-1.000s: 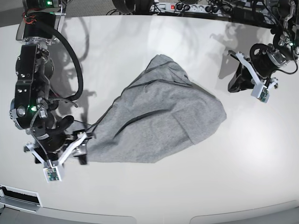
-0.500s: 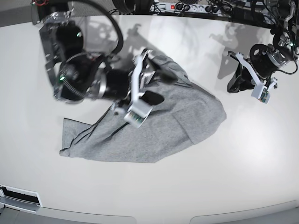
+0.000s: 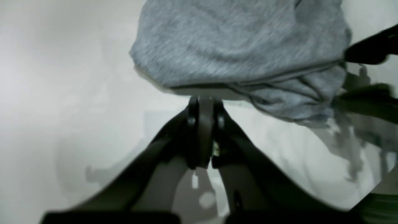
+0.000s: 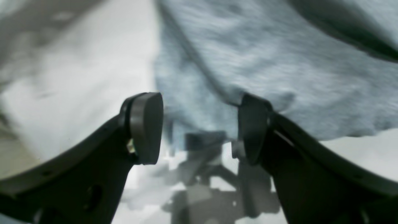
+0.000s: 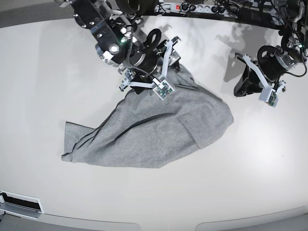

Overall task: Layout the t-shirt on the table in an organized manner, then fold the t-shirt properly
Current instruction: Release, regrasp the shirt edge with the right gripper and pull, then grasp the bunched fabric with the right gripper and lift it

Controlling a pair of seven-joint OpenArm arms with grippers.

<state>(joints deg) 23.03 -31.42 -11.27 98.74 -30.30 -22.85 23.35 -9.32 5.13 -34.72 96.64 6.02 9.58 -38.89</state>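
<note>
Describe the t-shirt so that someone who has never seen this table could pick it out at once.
Start from the white table. Near its middle lies a crumpled heap of cloth, running from the far centre toward the near left: the t-shirt. It is the only soft, heather-grey thing there; everything else near it is black robot arm hardware.

The right claw (image 4: 199,127) is standing with its jaws spread wide, nothing lying between them. Its two dark rounded pads (image 4: 146,124) are facing each other across the gap. Beyond the claw, the grey t-shirt (image 4: 264,71) is filling the far and right-hand part of the view, its knit blurred. One edge of the cloth seems to be reaching just past the right pad, though the blur makes contact hard to judge. A darker fold is crossing the shirt at the far right. To the left of the claw, the white counter (image 4: 77,77) is showing bare, and below the jaws it is mirroring the claw's dark shape.
</note>
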